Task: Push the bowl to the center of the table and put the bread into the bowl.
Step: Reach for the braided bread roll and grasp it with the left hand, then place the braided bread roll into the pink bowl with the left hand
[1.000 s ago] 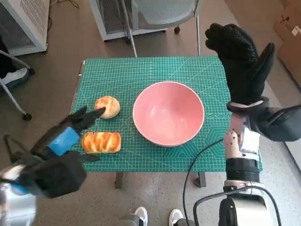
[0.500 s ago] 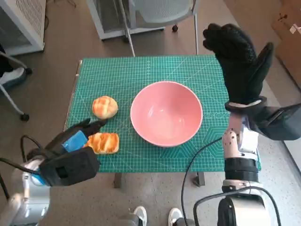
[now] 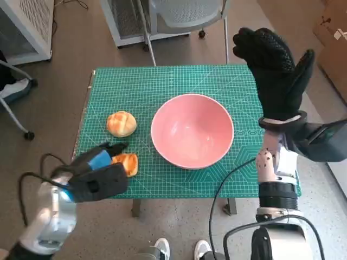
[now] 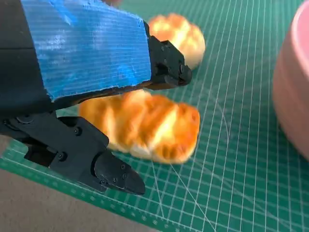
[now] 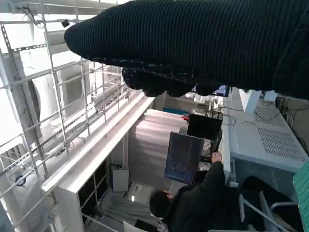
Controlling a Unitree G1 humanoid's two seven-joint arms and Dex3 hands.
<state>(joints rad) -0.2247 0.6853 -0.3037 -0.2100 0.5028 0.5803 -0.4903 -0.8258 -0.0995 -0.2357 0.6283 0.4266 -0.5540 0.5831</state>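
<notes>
Your left hand (image 3: 100, 176) sits over the striped bread loaf (image 4: 145, 123) at the near-left corner of the green mat (image 3: 162, 86); fingers (image 4: 166, 65) spread either side of it, not closed, nothing held. Round bun (image 3: 121, 123) lies just beyond the hand, apart from the loaf. Pink bowl (image 3: 192, 130) is to the hand's right, approx mid-table, no bread in it. Your right hand (image 3: 274, 70) is raised above the table's right edge, fingers apart, holding nothing. Past it, a seated person (image 5: 203, 203) by monitors (image 5: 183, 157).

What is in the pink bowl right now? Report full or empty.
Empty. The pink bowl shows only its bare inside; the round bun and the long striped loaf both lie on the green mat beside it.
</notes>
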